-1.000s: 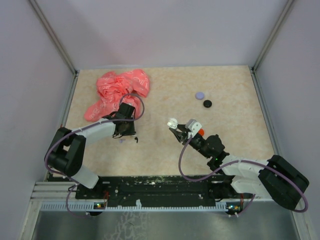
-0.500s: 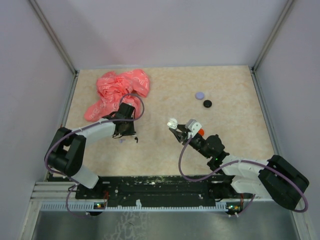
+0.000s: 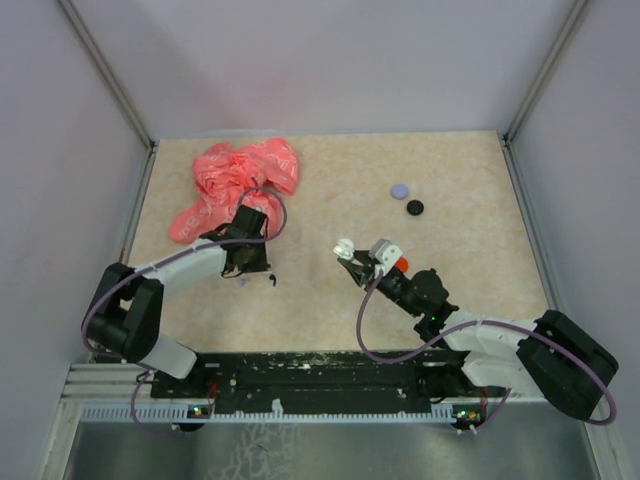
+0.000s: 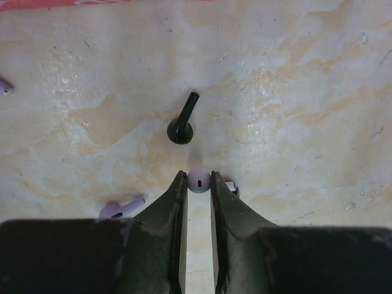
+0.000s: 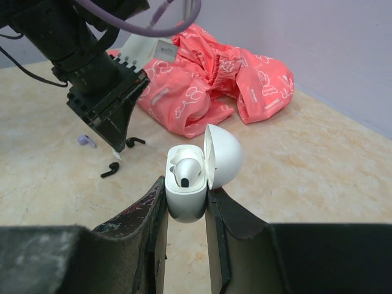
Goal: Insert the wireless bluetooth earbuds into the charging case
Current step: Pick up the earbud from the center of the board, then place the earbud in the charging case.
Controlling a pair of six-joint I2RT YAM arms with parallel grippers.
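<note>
My left gripper (image 4: 198,179) points down at the table with its tips shut on a pale earbud (image 4: 198,182). Just beyond it lies a black earbud (image 4: 182,127), and a pale purple one (image 4: 120,210) lies beside the left finger. In the top view this gripper (image 3: 246,268) is left of centre. My right gripper (image 5: 185,185) is shut on the white charging case (image 5: 185,199), held upright above the table. Its lid (image 5: 223,156) stands open and one white earbud (image 5: 185,171) sits inside. The case (image 3: 345,245) hangs near the table's middle.
A crumpled red plastic bag (image 3: 235,180) lies at the back left, just behind my left gripper. A pale purple disc (image 3: 401,189) and a black disc (image 3: 415,207) lie at the back right. Another purple earbud (image 4: 3,86) lies farther left. Walls enclose the table on three sides.
My left gripper's jaws have narrowed onto the pale earbud, and the left arm has shifted slightly. The right arm and the case have not moved.
</note>
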